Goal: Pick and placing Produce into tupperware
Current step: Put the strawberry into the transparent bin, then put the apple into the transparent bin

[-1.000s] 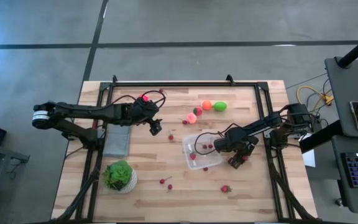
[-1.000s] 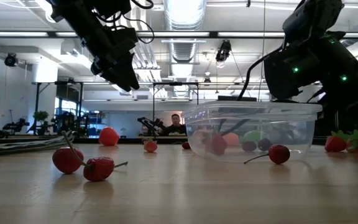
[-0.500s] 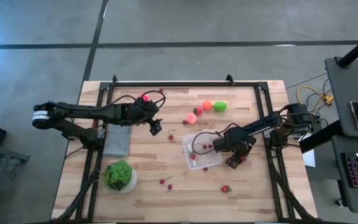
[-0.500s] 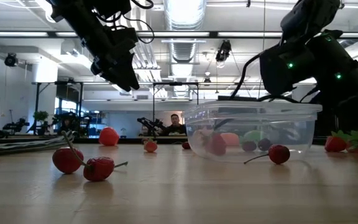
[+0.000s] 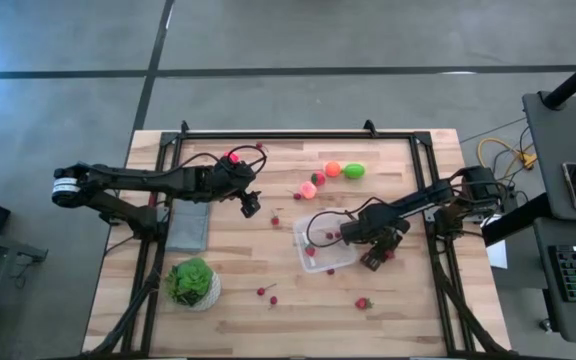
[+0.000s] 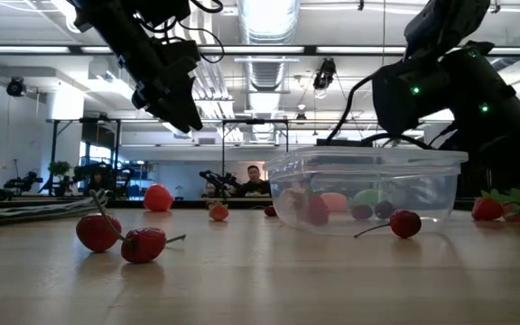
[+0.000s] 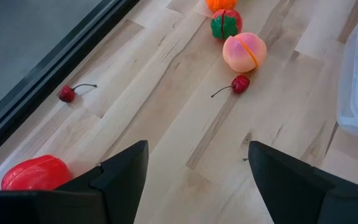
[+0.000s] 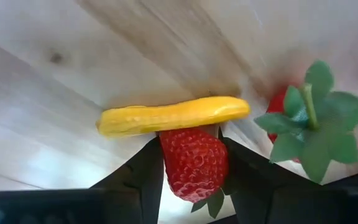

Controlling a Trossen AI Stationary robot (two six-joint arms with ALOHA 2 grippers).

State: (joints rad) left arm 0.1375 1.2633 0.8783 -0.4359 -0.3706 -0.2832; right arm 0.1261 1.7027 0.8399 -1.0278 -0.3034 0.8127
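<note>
Wooden worktop (image 5: 268,320), right edge: right gripper (image 8: 194,163) clamps a strawberry (image 8: 193,160) beside the tupperware (image 5: 324,243). Lift straight, clearing the yellow piece (image 8: 173,116). Left gripper (image 7: 194,168) open-jawed near the back edge.

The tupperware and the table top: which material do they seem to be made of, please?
The tupperware looks like clear, glossy plastic: the fruits inside and the room behind show through its walls, and its rim catches light. The table top looks like pale wood in joined planks with a smooth, light sheen: grain lines and seams show in the left wrist view. It could also be a laminate.
</note>
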